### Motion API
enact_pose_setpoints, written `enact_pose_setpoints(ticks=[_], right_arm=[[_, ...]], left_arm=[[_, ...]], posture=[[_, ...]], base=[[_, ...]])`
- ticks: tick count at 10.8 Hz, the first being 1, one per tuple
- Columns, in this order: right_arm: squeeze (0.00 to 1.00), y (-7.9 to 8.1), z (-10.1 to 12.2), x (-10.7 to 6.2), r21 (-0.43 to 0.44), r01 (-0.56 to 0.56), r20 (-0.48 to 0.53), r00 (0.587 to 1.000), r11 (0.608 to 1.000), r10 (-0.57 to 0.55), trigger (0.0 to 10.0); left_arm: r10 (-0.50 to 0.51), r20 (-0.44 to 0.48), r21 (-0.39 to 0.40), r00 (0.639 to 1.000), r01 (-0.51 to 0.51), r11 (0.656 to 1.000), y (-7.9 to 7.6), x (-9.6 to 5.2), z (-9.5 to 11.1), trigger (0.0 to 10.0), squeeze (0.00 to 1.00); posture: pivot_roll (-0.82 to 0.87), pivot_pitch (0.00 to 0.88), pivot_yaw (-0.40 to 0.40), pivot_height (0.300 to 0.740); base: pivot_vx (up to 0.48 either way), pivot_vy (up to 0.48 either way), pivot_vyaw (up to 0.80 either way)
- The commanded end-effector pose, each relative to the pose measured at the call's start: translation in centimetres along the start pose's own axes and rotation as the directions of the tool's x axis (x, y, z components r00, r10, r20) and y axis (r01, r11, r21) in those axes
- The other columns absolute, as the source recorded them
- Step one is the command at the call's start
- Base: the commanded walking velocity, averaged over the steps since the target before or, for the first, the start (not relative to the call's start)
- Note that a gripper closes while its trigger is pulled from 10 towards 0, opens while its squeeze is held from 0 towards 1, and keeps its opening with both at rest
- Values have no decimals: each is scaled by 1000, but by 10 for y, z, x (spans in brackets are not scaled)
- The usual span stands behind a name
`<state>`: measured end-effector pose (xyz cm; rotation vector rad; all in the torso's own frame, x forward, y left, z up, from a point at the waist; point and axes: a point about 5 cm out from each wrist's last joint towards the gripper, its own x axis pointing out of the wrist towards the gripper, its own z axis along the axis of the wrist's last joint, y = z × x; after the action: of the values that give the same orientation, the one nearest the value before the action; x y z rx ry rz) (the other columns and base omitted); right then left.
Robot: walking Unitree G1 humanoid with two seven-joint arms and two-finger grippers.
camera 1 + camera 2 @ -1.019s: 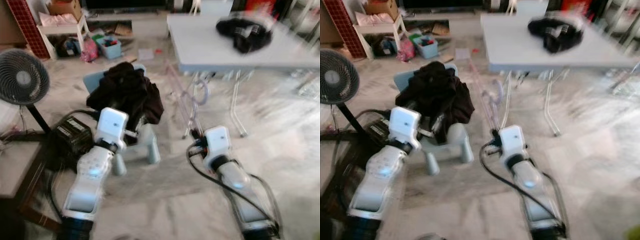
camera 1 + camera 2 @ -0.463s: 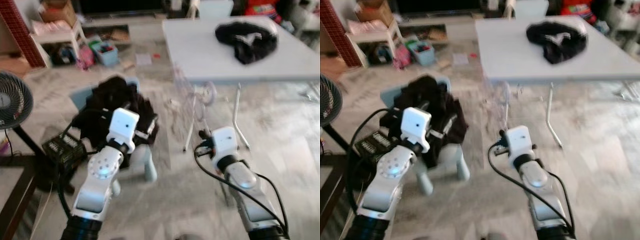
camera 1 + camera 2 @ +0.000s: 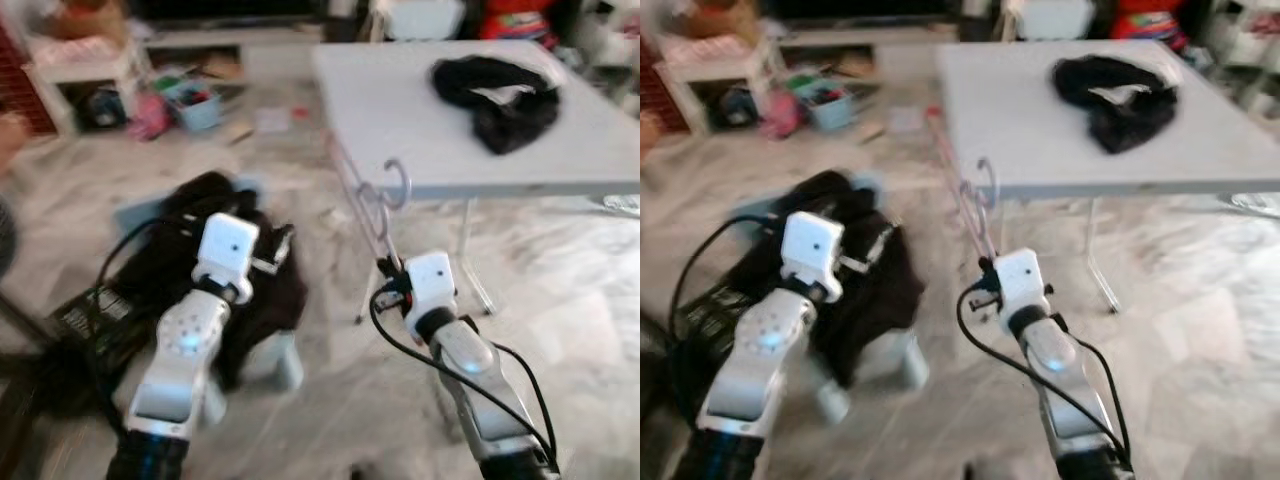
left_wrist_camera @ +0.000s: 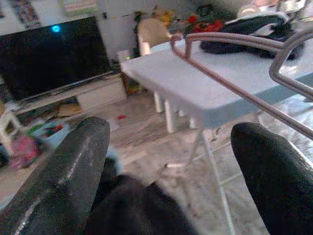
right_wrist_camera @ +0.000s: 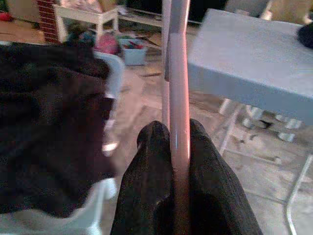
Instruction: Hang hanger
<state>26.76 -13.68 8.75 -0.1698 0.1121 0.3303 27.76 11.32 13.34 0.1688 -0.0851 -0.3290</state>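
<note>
My right gripper (image 3: 385, 272) is shut on the lower part of a pale pink hanger (image 3: 360, 195). The hanger rises from it, and its hook (image 3: 397, 183) stands near the front edge of the white table (image 3: 400, 110). In the right wrist view both fingers (image 5: 151, 161) pinch the hanger's rod (image 5: 178, 73). My left gripper (image 3: 275, 248) is open above a heap of dark clothes (image 3: 190, 250) on a light blue stool (image 3: 280, 365). Nothing lies between its fingers (image 4: 73, 171); the hanger's bar (image 4: 230, 88) crosses beyond them.
A black garment (image 3: 500, 90) lies on the table, whose thin metal legs (image 3: 470, 250) stand just beyond my right arm. A black box with cables (image 3: 90, 315) sits on the floor at the left. A low white shelf with toys (image 3: 90, 70) stands at the back left.
The camera has swung right and nearer the table, so the fan has left the picture. The right gripper still holds the hanger; its hook now stands close to the table's edge.
</note>
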Motion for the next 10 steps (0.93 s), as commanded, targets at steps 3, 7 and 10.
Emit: enact_pose_setpoints(ticks=[3,7,10], right_arm=[[0,-3,2,0,-13,12,7,1000,1000,-12,10000],[0,-1,2,0,-41,-9,3,1000,999,9,10000],[0,-3,1,-1,-45,-10,-2,1000,999,10,10000]], left_arm=[[31,0,13,1000,-31,999,3,1,3,10000,0],[129,-24,31,991,-128,991,9,0,-1,10000,0],[189,-59,96,980,-183,978,21,1,-5,10000,0]], posture=[[-44,0,-17,740],[-41,0,-16,740],[-44,0,-11,740]], base=[[242,207,0],[0,0,0],[0,0,790]])
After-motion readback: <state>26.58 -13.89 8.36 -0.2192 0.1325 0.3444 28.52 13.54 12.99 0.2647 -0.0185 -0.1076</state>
